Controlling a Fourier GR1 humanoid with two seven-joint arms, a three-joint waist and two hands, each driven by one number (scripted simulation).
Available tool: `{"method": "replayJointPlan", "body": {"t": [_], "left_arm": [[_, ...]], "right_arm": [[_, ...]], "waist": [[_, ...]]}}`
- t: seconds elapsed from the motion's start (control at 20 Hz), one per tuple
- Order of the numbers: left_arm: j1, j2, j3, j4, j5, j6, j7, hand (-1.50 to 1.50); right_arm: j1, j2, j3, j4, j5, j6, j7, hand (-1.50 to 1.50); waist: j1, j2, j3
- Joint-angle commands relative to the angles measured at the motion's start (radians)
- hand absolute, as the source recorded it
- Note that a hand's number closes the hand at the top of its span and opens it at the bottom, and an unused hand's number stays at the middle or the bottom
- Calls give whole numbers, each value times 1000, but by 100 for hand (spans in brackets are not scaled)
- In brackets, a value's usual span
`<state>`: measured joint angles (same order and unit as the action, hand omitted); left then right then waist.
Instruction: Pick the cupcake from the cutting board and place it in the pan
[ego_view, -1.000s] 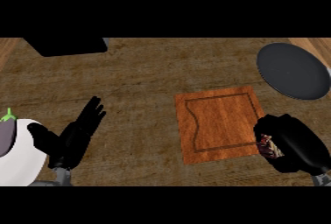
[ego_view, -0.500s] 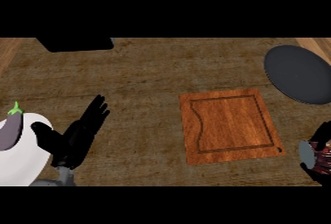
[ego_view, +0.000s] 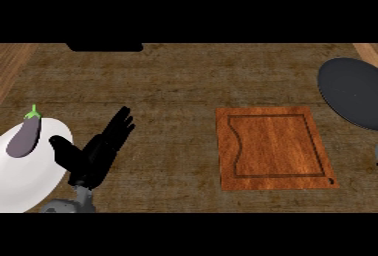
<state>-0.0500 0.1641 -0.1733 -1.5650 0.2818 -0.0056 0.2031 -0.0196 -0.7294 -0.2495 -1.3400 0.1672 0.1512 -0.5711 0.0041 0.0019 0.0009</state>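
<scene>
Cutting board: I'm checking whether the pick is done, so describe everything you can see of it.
The cutting board is a reddish-brown wooden rectangle with a darker groove inside its edge. It lies flat on the counter, right of centre, with nothing on it. The dark pan sits just apart from its upper right corner.

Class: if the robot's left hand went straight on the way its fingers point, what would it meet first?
Probably nothing: the left hand points up and slightly right over the counter, seemingly passing just right of the dark object at the far edge.
</scene>
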Motion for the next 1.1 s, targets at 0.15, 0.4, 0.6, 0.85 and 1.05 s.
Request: {"method": "replayJointPlan", "body": {"t": [0.15, 0.4, 0.6, 0.85, 1.05], "left_arm": [[-9, -18, -22, -27, -26, 8, 33, 0], [-28, -33, -3, 14, -9, -13, 4, 0], [-109, -50, -2, 46, -19, 2, 30, 0], [-71, -21, 1, 3, -3, -29, 42, 0], [-66, -40, -27, 7, -17, -31, 34, 0]], "right_arm": [[-313, 26, -8, 420, 126, -140, -124, 150], [-495, 57, -60, 661, 154, -278, -152, 150], [-598, 64, -110, 851, 148, -346, -210, 150], [-691, 4, -133, 992, 164, -355, -248, 150], [-706, 4, -143, 1059, 171, -370, -325, 150]], "waist": [[28, 5, 1], [35, 9, 2], [50, 21, 5], [81, 29, 7], [77, 31, 7]]}}
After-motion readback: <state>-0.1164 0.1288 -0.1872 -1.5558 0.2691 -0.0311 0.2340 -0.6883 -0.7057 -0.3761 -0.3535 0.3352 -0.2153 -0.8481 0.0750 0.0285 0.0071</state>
